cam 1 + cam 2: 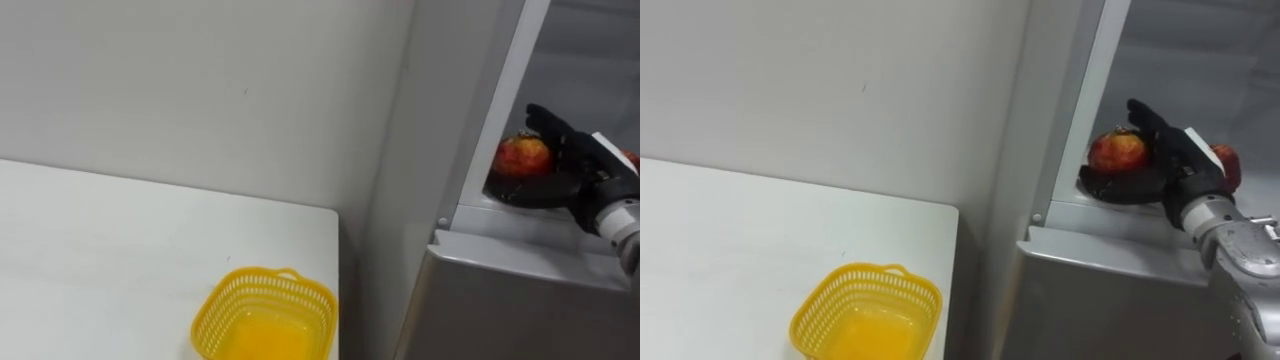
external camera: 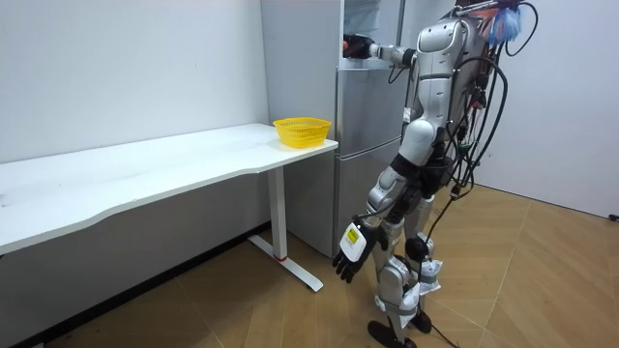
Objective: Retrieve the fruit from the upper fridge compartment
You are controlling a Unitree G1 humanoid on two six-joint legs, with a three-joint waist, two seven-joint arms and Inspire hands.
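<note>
Well inside the upper compartment (image 1: 1185, 60) of the fridge (image 1: 1120, 300), the right hand (image 1: 1175, 150) is open around a red and yellow apple (image 1: 1117, 150). Its dark fingers (image 1: 1145, 115) are raised beside the fruit, not yet curled over it. A dark shape lies just beneath the apple; whether that is the thumb or a dish cannot be told. The apple sits near the front edge of the compartment floor, on the side nearest the bench. Just behind the back of the hand a second red fruit (image 1: 1228, 165) shows in part.

The room view has the robot standing upright on the wooden floor (image 2: 542, 271), facing the grey fridge, its right arm raised forward at shoulder height into the open top section. The left hand (image 2: 350, 253) hangs low beside the thigh, fingers loose and spread, holding nothing.

Beside the fridge stands a white bench (image 1: 100, 250) against a pale wall (image 1: 200, 90). A yellow plastic basket (image 1: 265, 315) rests on the bench's corner nearest the fridge, well apart from the apple.
</note>
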